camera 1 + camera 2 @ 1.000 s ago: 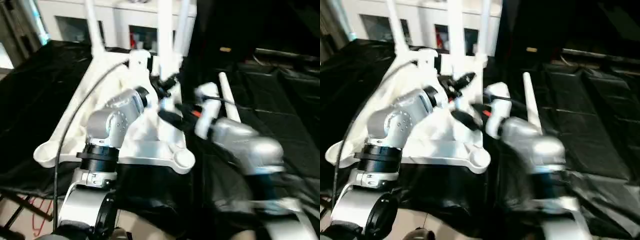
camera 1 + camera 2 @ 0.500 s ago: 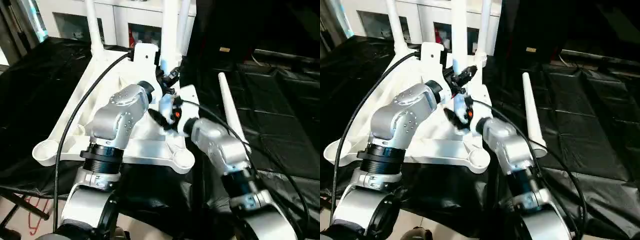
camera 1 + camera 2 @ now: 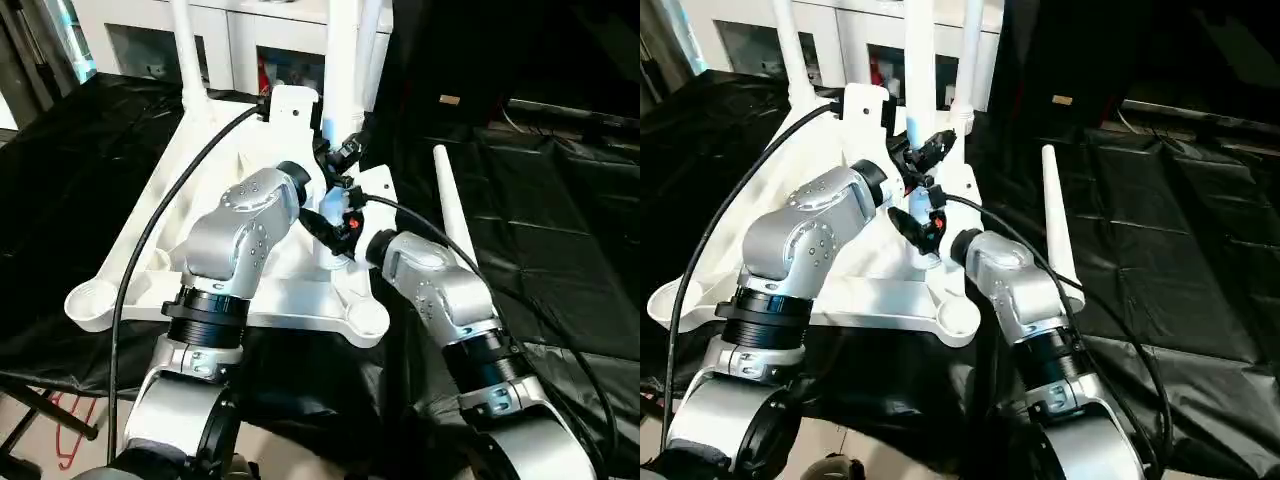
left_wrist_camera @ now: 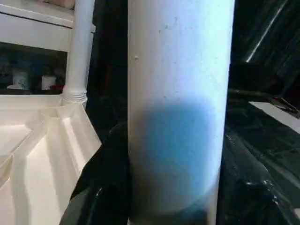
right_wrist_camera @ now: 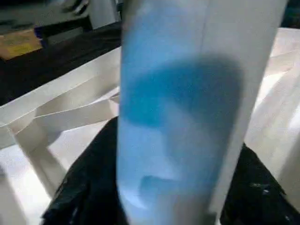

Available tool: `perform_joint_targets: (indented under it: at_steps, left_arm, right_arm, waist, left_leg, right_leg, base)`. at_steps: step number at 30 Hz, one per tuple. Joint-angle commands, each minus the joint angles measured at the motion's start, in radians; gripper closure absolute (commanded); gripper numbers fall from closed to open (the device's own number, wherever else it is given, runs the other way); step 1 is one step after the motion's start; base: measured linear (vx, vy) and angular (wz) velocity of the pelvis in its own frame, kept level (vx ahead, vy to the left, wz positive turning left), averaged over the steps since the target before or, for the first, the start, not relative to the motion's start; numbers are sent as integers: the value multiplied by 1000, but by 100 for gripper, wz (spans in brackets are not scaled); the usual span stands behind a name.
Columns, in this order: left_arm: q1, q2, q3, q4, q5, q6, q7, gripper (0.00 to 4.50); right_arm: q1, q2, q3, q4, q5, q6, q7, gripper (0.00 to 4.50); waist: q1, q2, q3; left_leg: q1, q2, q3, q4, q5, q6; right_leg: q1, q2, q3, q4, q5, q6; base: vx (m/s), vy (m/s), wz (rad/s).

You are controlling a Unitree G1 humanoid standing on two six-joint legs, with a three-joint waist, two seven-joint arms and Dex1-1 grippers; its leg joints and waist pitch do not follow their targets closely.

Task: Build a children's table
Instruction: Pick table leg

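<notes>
The children's table top [image 3: 150,250] lies upside down on black cloth, ribbed side up. Two legs stand upright in its far corner sockets [image 3: 185,50] [image 3: 370,40]. A third leg [image 3: 340,60] is held upright over the top's right side, its lower end showing just below my right gripper. My left gripper [image 3: 340,162] is shut on this leg [image 4: 178,93], with black fingers [image 4: 105,183] on both sides. Just below it, my right gripper [image 3: 335,225] hugs the same leg [image 5: 187,93], its fingers [image 5: 91,183] against the tube. A loose leg [image 3: 452,220] lies on the cloth to the right.
A white cabinet [image 3: 140,40] with glass-fronted compartments stands right behind the table top. The near corner sockets [image 3: 365,318] [image 3: 88,300] sit by the cloth's front edge. Black cloth [image 3: 560,230] spreads out to the right. A red wire object [image 3: 75,430] lies on the floor.
My right arm has swung in from the right, and its fingers have closed around the upright leg below the left gripper. The left gripper has kept its hold.
</notes>
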Motion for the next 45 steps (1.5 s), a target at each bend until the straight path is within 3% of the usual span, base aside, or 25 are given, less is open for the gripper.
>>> perform_joint_targets:
  at_steps: [1, 6, 7, 9, 13, 19, 20, 21, 24, 27, 30, 37, 40, 41, 45]
  left_arm:
    - [-5, 3, -3, -30, -26, 8, -39, 190]
    - [-8, 4, 37, -19, -91, 13, -101, 144]
    - [-6, 17, 71, -15, -155, 54, -155, 144]
    - [-5, 33, 101, -8, -211, 99, -206, 131]
    - [-7, 63, 151, 25, -306, 181, -293, 94]
    - [15, 106, 116, 24, -340, 206, -412, 49]
    - [15, 105, 122, 23, -354, 212, -421, 37]
    - [15, 100, 133, 21, -373, 220, -426, 75]
    - [9, 92, 160, 20, -421, 240, -439, 78]
    - [7, 81, 175, 16, -454, 248, -460, 121]
    - [9, 90, 153, 17, -436, 235, -471, 125]
    - [8, 87, 149, 27, -419, 208, -434, 197]
    - [4, 83, 150, 24, -407, 186, -415, 207]
    - [2, 82, 149, 22, -402, 180, -411, 219]
    - [2, 87, 128, -6, -369, 152, -389, 248]
  right_arm:
    - [11, -17, -38, -5, 31, 17, 21, 240]
    - [25, -44, -69, -59, 127, 46, 156, 255]
    - [36, -76, -81, -102, 186, 84, 241, 255]
    - [42, -109, -87, -129, 224, 123, 306, 256]
    - [63, -192, -76, -179, 280, 193, 438, 257]
    - [74, -258, -69, -215, 321, 237, 532, 257]
    - [73, -266, -68, -218, 328, 244, 545, 257]
    - [73, -272, -68, -221, 332, 249, 554, 257]
    - [71, -287, -71, -233, 354, 277, 584, 257]
    - [72, -296, -66, -245, 369, 298, 612, 257]
    - [73, -303, -58, -248, 370, 300, 617, 257]
    - [74, -305, -55, -252, 352, 282, 602, 257]
    - [69, -302, -56, -248, 327, 257, 575, 257]
    - [65, -300, -57, -243, 318, 248, 560, 201]
    - [48, -293, -61, -224, 295, 244, 505, 176]
  waist:
    - [-2, -3, -85]
    - [3, -1, -85]
    - [2, 2, -86]
    - [3, 3, -86]
    - [7, 2, -85]
    - [9, 3, -86]
    - [10, 10, -86]
    - [9, 5, -87]
    - [10, 4, -87]
    - [12, 4, -87]
    - [12, 4, -86]
    - [13, 4, -87]
    - [12, 4, -88]
    - [11, 1, -88]
    - [10, 0, -87]
  left_leg:
    - [24, 36, -17, -64, -177, -13]
    - [23, 36, -17, -63, -175, -1]
    - [23, 36, -18, -63, -174, -1]
    - [24, 34, -16, -61, -166, 8]
    - [24, 34, -16, -60, -172, 7]
    - [25, 36, -18, -60, -174, 3]
    - [25, 37, -19, -60, -171, 0]
    - [24, 36, -18, -59, -169, -1]
    - [24, 35, -17, -58, -163, 5]
    - [24, 36, -18, -58, -169, 4]
    - [25, 36, -18, -59, -174, 1]
    - [25, 36, -18, -57, -170, -5]
    - [24, 36, -18, -57, -165, -7]
    - [25, 36, -18, -57, -164, -8]
    - [24, 36, -18, -57, -166, -6]
  right_leg:
    - [50, -79, 49, -70, -208, -137]
    - [54, -79, 49, -70, -189, -148]
    - [54, -78, 48, -68, -186, -153]
    - [55, -75, 46, -67, -171, -171]
    - [56, -77, 46, -70, -201, -174]
    - [57, -79, 45, -71, -220, -173]
    - [56, -79, 45, -69, -212, -176]
    - [58, -78, 45, -68, -194, -186]
    - [59, -78, 45, -67, -184, -198]
    - [59, -79, 44, -69, -201, -193]
    - [57, -78, 44, -71, -216, -186]
    - [58, -78, 45, -70, -213, -180]
    - [58, -77, 44, -69, -207, -179]
    - [58, -78, 45, -70, -208, -178]
    - [58, -79, 45, -69, -217, -168]
  base:
    - [0, 0, 0]
    - [0, 0, 0]
    - [0, 0, 0]
    - [0, 0, 0]
    - [0, 0, 0]
    - [0, 0, 0]
    - [0, 0, 0]
    - [0, 0, 0]
    - [0, 0, 0]
    - [0, 0, 0]
    - [0, 0, 0]
    - [0, 0, 0]
    - [0, 0, 0]
    - [0, 0, 0]
    - [0, 0, 0]
